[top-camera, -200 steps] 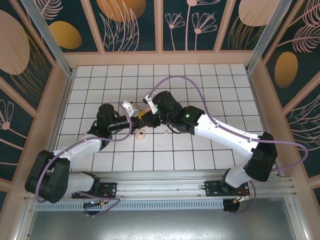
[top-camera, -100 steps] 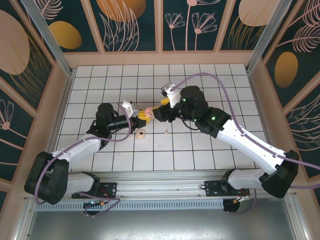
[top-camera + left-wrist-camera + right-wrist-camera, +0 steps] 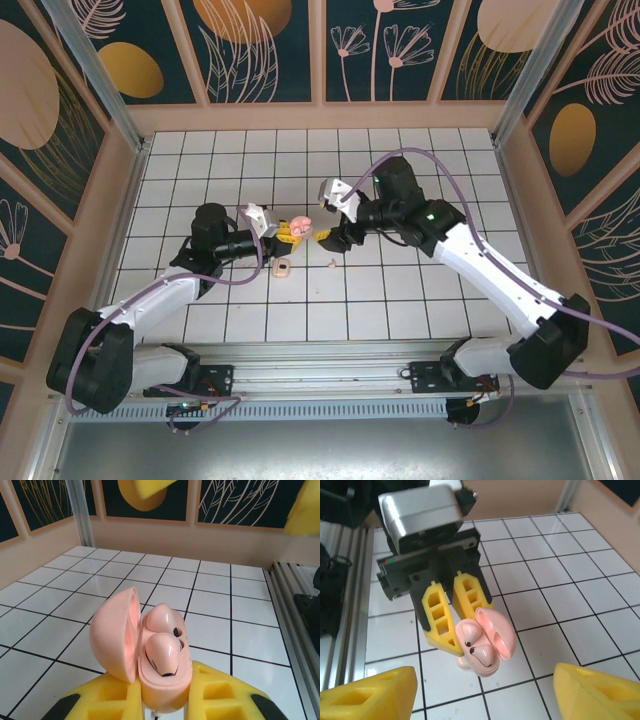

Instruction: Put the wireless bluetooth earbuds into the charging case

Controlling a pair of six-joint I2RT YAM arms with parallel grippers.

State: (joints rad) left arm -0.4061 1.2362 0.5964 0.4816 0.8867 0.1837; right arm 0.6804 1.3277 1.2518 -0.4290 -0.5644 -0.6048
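White tiled floor (image 3: 420, 290) lies inside peach walls (image 3: 320, 115) set with dark floral panels. The left gripper (image 3: 162, 702) is clamped on the case (image 3: 165, 680), one yellow finger (image 3: 102, 702) pressed against each side of its lower half. It holds the case off the tiles with the lid (image 3: 115, 635) swung open to one side. Both earbuds (image 3: 162, 655) sit in their wells, one behind the other, with dark spots showing on them.

The right gripper (image 3: 485, 680) stands wide apart, holding and touching nothing. Its two yellow fingers (image 3: 370, 695) frame the case from just beside it.

From above, the left arm (image 3: 150, 295) reaches forward and to the right from its base, forearm low, wrist pointing right. The right arm (image 3: 490, 275) stretches forward and left from its base, then bends back down at the wrist so that its gripper faces the case near the middle of the floor. Near the arms, a small cream piece (image 3: 282, 267) with a dark centre and a tiny pale bit (image 3: 331, 263) lie on the tiles, both too small to identify.
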